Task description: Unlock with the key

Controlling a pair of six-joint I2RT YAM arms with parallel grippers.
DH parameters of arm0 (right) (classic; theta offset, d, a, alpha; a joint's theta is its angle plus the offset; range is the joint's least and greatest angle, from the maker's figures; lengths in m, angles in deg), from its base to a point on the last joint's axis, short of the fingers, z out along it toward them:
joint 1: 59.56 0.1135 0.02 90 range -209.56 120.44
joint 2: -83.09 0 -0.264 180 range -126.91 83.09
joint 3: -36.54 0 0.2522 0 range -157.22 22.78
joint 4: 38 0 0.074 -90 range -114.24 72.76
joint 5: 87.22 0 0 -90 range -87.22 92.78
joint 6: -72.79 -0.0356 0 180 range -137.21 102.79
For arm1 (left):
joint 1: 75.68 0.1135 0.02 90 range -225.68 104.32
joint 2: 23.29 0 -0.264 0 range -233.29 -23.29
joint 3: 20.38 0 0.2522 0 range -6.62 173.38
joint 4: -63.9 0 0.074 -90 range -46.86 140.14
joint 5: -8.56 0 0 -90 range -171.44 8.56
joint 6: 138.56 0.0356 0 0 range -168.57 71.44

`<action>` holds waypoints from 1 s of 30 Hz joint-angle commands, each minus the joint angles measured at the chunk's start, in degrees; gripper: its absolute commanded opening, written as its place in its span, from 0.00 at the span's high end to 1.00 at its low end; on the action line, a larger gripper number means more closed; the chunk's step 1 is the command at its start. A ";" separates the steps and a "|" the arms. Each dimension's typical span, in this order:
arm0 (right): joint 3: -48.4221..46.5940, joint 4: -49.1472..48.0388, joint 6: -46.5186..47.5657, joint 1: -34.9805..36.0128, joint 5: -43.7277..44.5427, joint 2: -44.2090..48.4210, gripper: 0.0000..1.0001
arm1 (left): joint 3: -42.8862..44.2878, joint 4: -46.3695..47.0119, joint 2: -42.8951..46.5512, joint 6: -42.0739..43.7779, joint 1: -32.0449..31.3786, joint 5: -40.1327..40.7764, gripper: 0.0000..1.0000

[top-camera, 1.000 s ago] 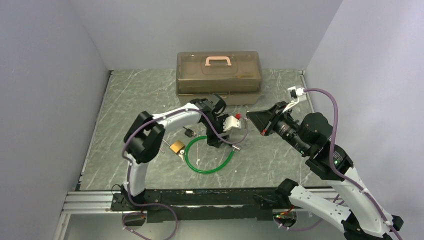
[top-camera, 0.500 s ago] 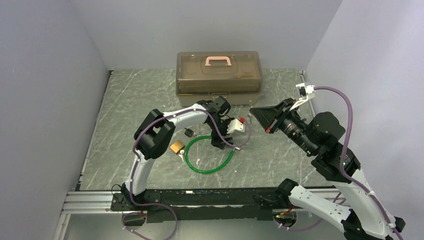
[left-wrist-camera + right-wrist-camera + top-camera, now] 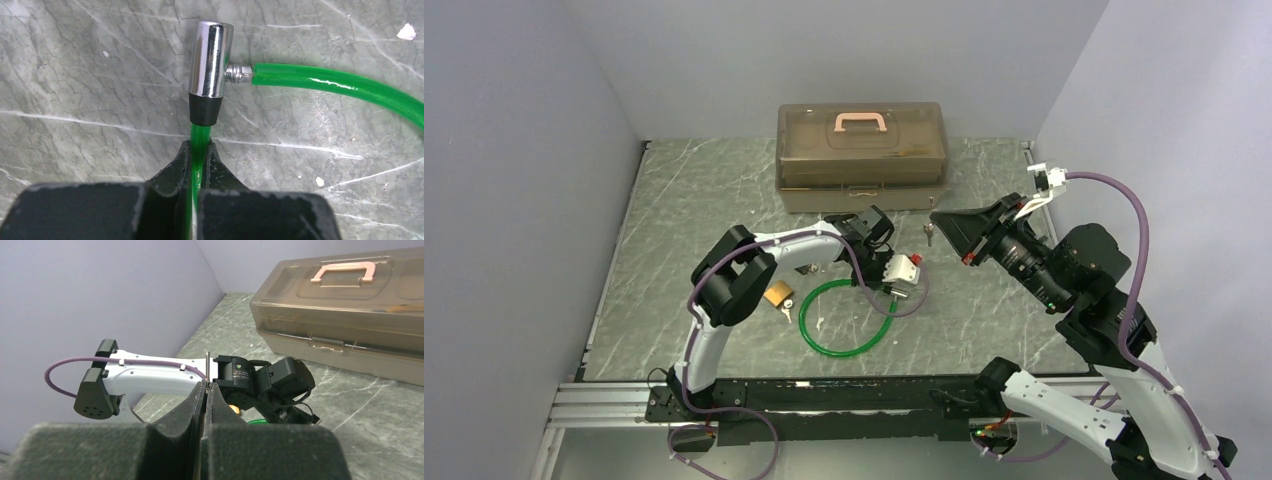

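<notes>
From above, you see your left gripper point(image 3: 898, 288) low on the table point(image 3: 694, 200), at the right edge of a green cable point(image 3: 836, 351) loop. Your right gripper point(image 3: 936, 228) hangs above the surface, near it and to its right, with a small key point(image 3: 930, 235) at its tip. A brass padlock point(image 3: 776, 293) lies just left of the loop. A toolbox point(image 3: 861, 155) sits at the back.

At the left wrist, the jaws are pressed together on the cable, pinching it just below the barrel point(image 3: 210, 57), a chrome cylinder with a black collar. The cable's other end enters the barrel's side, so the loop looks locked.

At the right wrist, the jaws are pinched on the thin key, its blade pointing out past the fingers. The left arm point(image 3: 145, 375) lies beyond it; the barrel is hidden in this view.

By these views, the key is in hand and the cable is steadied, but the key is not in the barrel. Lining up, inserting and turning are left to do. You cannot tell which end holds the keyhole.
</notes>
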State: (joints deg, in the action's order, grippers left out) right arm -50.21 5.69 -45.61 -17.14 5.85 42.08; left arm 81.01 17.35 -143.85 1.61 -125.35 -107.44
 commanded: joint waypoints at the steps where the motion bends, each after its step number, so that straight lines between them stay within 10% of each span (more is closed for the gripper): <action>1: -2.33 -1.01 1.67 -0.01 1.00 -0.33 1.00 | -0.98 -2.40 2.95 -0.70 -1.83 3.08 1.00; 15: -4.65 -0.65 4.12 0.04 -0.50 -3.30 1.00 | -0.12 -22.08 36.55 1.04 -3.59 9.19 1.00; 30: -14.82 1.64 9.46 5.14 -26.07 -27.33 1.00 | -3.96 -43.34 71.19 15.05 -1.54 19.30 1.00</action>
State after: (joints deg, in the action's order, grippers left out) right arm -60.40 6.41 -40.30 -15.96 -13.25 20.16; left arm 78.00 -22.34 -78.38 12.93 -127.80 -91.86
